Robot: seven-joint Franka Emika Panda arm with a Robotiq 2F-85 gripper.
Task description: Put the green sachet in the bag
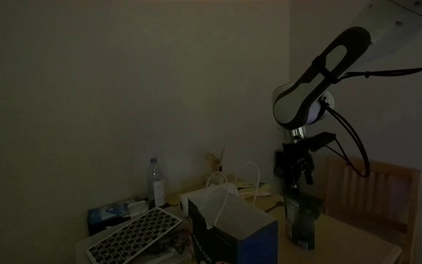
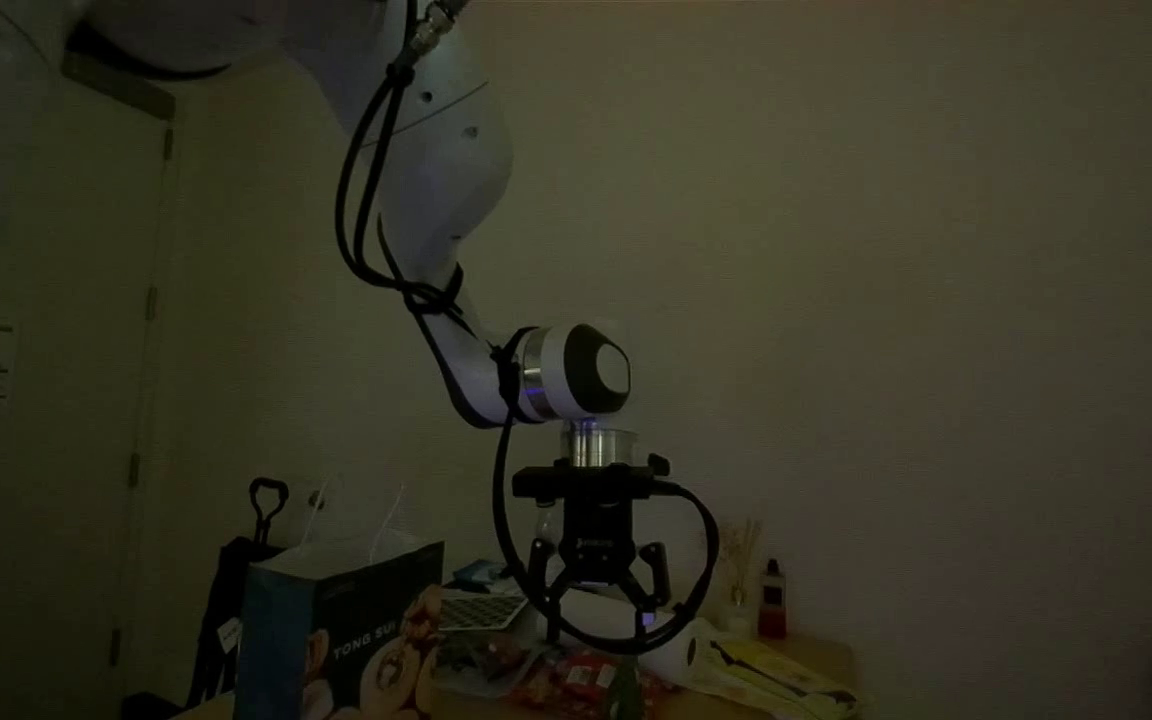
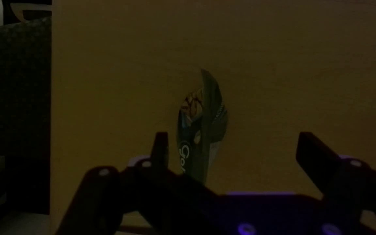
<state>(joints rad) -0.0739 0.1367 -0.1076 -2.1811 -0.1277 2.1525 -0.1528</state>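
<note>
While fingers (image 3: 312, 153) stand wide apart, holding nothing, green sachet (image 3: 206, 130) sits upright on worktop (image 3: 289, 81), below fingers, looking off-centre, nearer one. Risk: closing now might shove or tip it, bc near finger would prob. touch 1st; too-high grip might pinch only its thin top & slip. Later, handles (image 1: 258, 179) of bag (image 2: 281, 630), off to side of fingers, could snag it. Sachet: creased film, leaf-shaped seen from above. Bag: boxy, flat-sided, prob. paper; handles thin, looped. Worktop: smooth wood.
</note>
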